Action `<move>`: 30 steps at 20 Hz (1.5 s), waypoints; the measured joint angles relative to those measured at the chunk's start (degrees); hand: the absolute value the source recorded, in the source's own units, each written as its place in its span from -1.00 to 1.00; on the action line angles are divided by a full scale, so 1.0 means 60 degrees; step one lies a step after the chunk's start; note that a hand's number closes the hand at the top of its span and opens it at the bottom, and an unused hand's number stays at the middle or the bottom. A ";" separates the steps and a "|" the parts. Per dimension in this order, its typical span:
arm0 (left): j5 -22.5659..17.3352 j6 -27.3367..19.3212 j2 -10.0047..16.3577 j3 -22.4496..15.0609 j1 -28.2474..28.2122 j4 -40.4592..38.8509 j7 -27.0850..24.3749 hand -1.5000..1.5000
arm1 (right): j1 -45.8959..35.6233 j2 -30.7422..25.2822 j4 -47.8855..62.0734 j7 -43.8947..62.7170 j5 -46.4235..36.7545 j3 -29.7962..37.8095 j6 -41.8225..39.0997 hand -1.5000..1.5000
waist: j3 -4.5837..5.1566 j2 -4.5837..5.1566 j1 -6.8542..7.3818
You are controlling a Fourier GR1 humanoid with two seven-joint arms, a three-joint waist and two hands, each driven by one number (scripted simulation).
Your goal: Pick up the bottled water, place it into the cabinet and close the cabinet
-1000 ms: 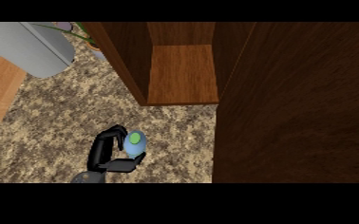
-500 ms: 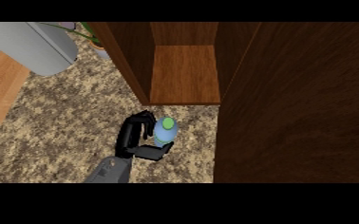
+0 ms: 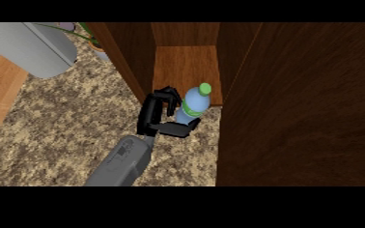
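Midway across the frame, the robot's left hand (image 3: 152, 117) is clamped on the bottled water (image 3: 191, 108), fingers curled round the far side and the thumb hooked under the near side. The bottle's green cap (image 3: 204, 88) tips toward the upper right, so the bottle stands tilted rather than upright. It sits right at the front lip of the open cabinet (image 3: 184, 63), its cap overlapping the edge of the lighter wooden shelf, while its lower half is over the speckled counter (image 3: 57, 130). Whether the bottle touches the shelf cannot be told. The grey forearm (image 3: 122, 163) runs in from the lower edge, left of centre. A broad dark wooden panel (image 3: 299, 106) fills the right side of the frame, just beside the bottle. At the upper left lie a grey rounded object (image 3: 35, 48) and green plant leaves (image 3: 84, 33). The right hand does not show.
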State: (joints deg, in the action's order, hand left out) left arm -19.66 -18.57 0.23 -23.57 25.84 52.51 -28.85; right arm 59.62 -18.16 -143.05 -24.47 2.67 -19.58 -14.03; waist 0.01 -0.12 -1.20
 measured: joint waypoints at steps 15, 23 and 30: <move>-0.1483 -0.1474 -0.0035 0.0457 0.3666 -0.2769 0.1258 1.00 | 0.0346 -0.0144 0.0057 -0.0632 0.0280 0.0853 -0.0617 -1.00 | 0.0006 0.0117 -0.0308; -0.0896 -0.3009 0.0003 0.0702 0.5233 -0.5060 0.1224 1.00 | 0.0299 -0.0088 0.0185 -0.0896 0.0380 0.1021 -0.0838 -1.00 | 0.0000 0.0192 -0.0428; -0.0264 -0.4350 -0.0007 0.0586 0.6149 -0.6648 0.1271 -1.00 | 0.0185 -0.0129 0.0298 -0.1055 0.0456 0.1195 -0.1094 -1.00 | 0.0000 0.0252 -0.0523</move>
State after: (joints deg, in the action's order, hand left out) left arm -21.25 -44.68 0.18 -20.06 62.74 12.62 -21.23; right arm 60.73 -18.94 -141.26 -30.80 5.41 -12.42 -20.59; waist 0.01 1.39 -4.34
